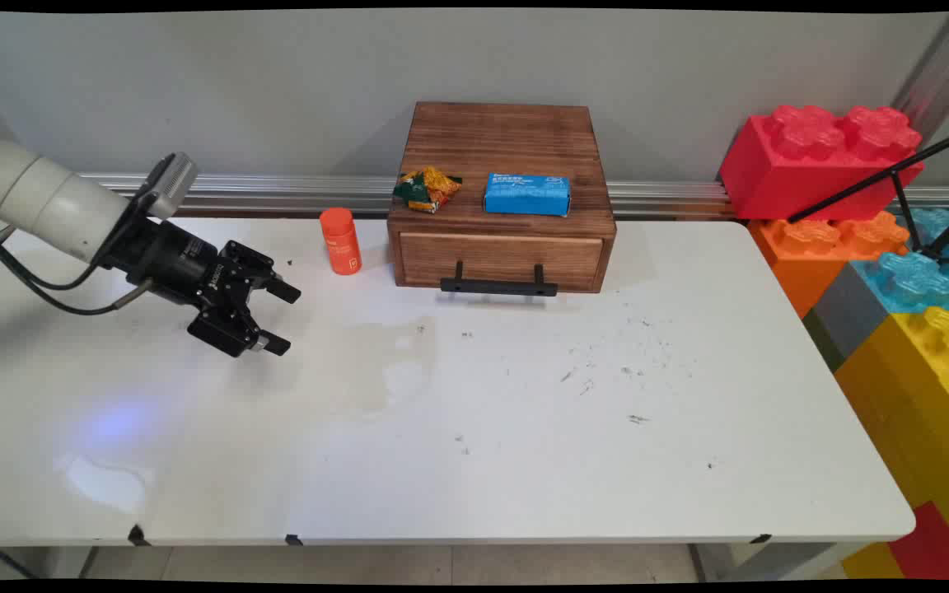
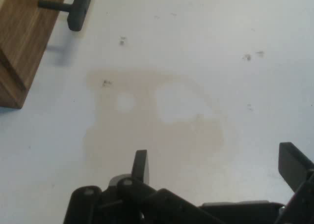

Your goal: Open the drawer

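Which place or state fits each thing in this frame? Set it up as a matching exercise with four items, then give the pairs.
Things:
1. orange bottle
2. blue packet
3. claw
4. drawer

Places or states:
A. on top of the wooden box, right of the crumpled snack wrapper
B. open and empty, above the table on its left side
C. shut, with a black handle
D. upright on the table, left of the box

Pairs: 1-D, 2-A, 3-B, 4-C

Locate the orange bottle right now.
Main view: the orange bottle stands upright on the white table, just left of the wooden drawer box, right of the open gripper.
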{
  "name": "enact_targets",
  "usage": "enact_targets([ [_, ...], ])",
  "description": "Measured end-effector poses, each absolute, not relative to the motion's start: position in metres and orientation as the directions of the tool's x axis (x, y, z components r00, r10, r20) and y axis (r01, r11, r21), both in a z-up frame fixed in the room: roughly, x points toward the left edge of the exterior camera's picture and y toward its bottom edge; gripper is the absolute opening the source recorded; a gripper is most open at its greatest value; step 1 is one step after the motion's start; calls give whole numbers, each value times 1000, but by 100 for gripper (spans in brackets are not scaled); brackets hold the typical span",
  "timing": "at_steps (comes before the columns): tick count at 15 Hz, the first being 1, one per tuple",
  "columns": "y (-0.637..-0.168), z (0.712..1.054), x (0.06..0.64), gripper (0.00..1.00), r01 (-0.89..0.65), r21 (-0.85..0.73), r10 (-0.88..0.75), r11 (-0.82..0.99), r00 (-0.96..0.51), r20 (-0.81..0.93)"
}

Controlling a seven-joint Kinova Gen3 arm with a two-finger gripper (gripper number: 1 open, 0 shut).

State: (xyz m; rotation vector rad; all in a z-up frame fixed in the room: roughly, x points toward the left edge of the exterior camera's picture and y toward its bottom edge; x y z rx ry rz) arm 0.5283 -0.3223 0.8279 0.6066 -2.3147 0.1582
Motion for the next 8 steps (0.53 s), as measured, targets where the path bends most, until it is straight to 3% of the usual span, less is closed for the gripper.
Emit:
enact_targets([
  [8, -354, 863, 497, 100, -510, 56, -409, 858, -614, 676],
])
